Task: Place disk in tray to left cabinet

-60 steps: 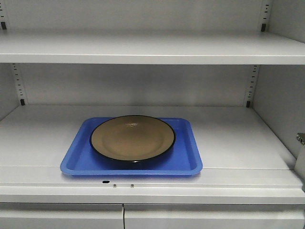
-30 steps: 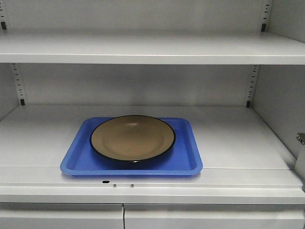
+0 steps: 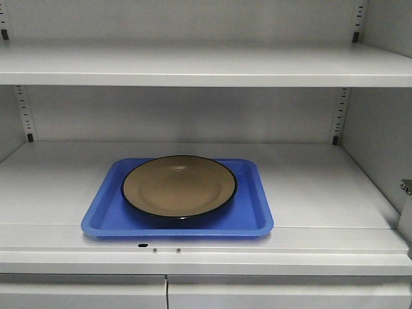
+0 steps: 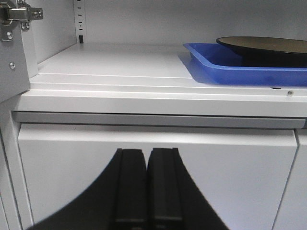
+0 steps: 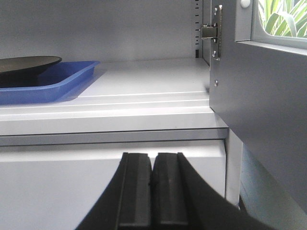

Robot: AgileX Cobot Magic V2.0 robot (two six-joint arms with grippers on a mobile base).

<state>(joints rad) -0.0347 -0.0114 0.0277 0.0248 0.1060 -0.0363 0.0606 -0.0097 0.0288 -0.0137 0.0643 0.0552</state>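
looks like a storeroom or lab-type indoor space, judged mainly from the left cabinet (image 3: 322, 187): plain grey-white metal with wide flat shelves. behind those shelves, at the cabinet's back corners, perforated upright strips (image 3: 339, 116) with small shelf clips. below the lower shelf, flat closed doors (image 4: 158, 167) with a narrow seam between them. at the cabinet's right edge, an open door leaf (image 5: 268, 110) on a metal hinge (image 5: 213, 32), of the institutional storage sort. set in that door itself, a window pane with green plant leaves (image 5: 283, 19) behind it. nothing domestic on the cabinet, only a blue tray (image 3: 251, 222) with a disk (image 3: 179, 187) on its lower shelf.
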